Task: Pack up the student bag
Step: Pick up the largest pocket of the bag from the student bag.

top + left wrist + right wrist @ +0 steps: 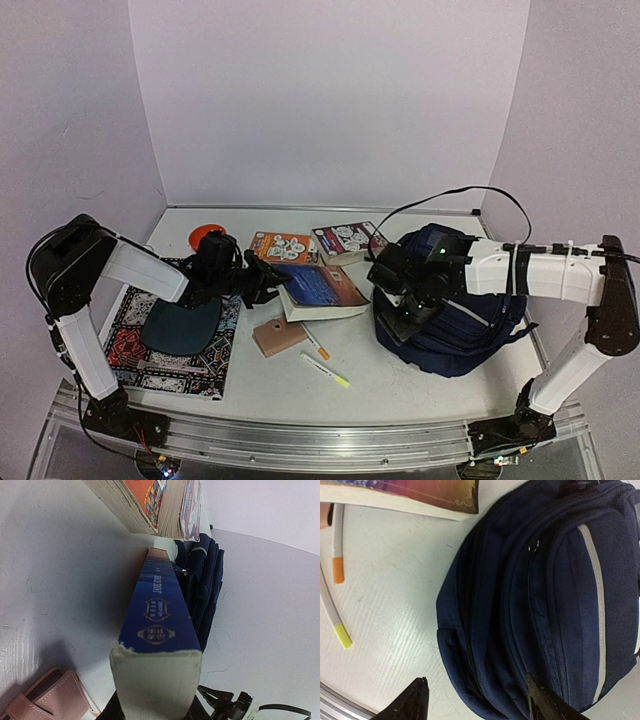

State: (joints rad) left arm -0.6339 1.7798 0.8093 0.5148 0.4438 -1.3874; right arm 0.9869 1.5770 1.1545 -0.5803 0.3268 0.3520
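The student bag (pixel 455 325) is a navy-blue backpack with a light-grey stripe, lying at the right of the table with its zips closed (pixel 545 605). My right gripper (pixel 402 300) hovers over the bag's left end, open, one fingertip over the table and the other over the fabric (pixel 476 682). My left gripper (pixel 264 283) is shut on a thick blue book (pixel 320 290), clamping its page edge. In the left wrist view the book (pixel 160 615) points spine-up towards the bag (pixel 204 585), and it hides most of that gripper (pixel 157 707).
Two more books (pixel 283 246) (pixel 347 240) lie at the back. A pink wallet (pixel 278 337) and two pens (pixel 316 345) (pixel 326 371) lie in front of the blue book. A dark pouch (pixel 180 325) sits on a patterned mat (pixel 170 365); an orange disc (pixel 207 236) lies behind.
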